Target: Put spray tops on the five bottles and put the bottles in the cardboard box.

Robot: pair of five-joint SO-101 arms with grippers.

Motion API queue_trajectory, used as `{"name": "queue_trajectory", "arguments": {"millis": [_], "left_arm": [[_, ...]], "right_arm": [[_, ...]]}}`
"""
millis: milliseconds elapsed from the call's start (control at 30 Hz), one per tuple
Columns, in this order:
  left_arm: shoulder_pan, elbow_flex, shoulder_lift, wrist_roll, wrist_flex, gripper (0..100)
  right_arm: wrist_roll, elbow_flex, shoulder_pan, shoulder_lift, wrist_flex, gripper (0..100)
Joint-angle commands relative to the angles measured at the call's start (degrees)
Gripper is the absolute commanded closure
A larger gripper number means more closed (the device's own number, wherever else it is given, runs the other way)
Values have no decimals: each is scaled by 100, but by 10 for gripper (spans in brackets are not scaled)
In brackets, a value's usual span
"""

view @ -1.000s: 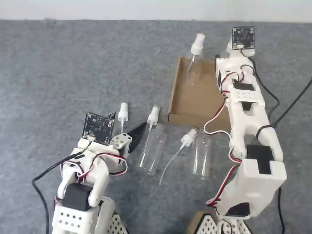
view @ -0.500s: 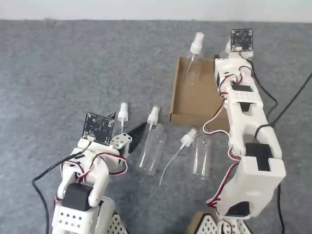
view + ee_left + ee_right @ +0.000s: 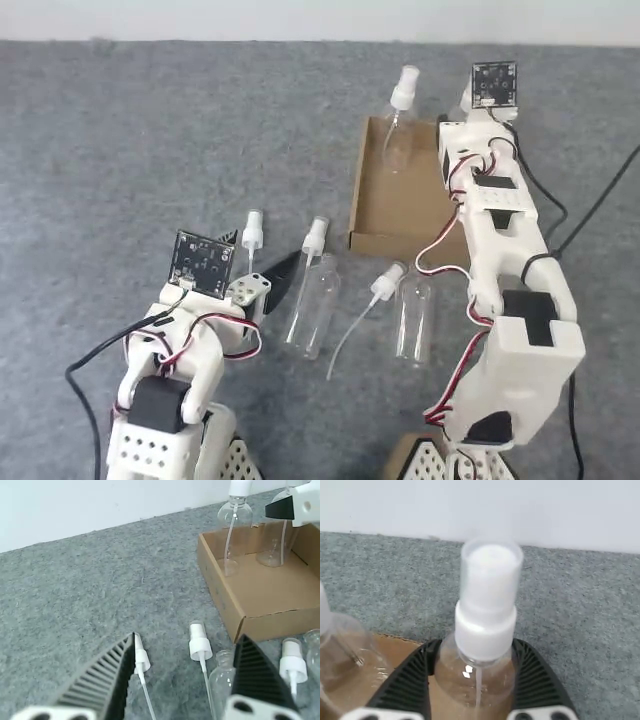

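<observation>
The right pincer (image 3: 476,652) is clenched on a capped bottle (image 3: 470,680) that stands upright, long axis vertical, in the cardboard box (image 3: 400,215) at its 1 o'clock corner. Its base seems to sit on the box floor. A second bottle (image 3: 398,140) stands at the 11 o'clock corner. The left pincer (image 3: 187,639) gapes, released, with two lying bottles (image 3: 312,300) at its 4 to 5 o'clock, so it is the nearer arm for those.

Capped bottles (image 3: 235,516) upright in cardboard box (image 3: 400,212), clear bottles (image 3: 312,305) lying beside
</observation>
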Motion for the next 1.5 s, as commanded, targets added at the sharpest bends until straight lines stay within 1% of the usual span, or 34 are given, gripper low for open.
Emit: {"name": "queue_trajectory", "arguments": {"millis": [0,233,300,467,567,1467], "left_arm": [[-9,-13,-70,-44,-149,706],[-9,-13,-70,-44,-149,706],[-9,-13,-70,-44,-149,706],[-9,-13,-70,-44,-149,706],[-9,-13,-70,-44,-149,706],[-44,-4,-70,-44,-149,706]], "right_arm": [[9,-88,13,-66,-84,987],[9,-88,-4,-66,-84,986],[9,-88,-4,-66,-84,953],[9,-88,-4,-48,-75,820],[9,-88,-4,-48,-75,788],[9,-193,-4,-119,-84,785]]}}
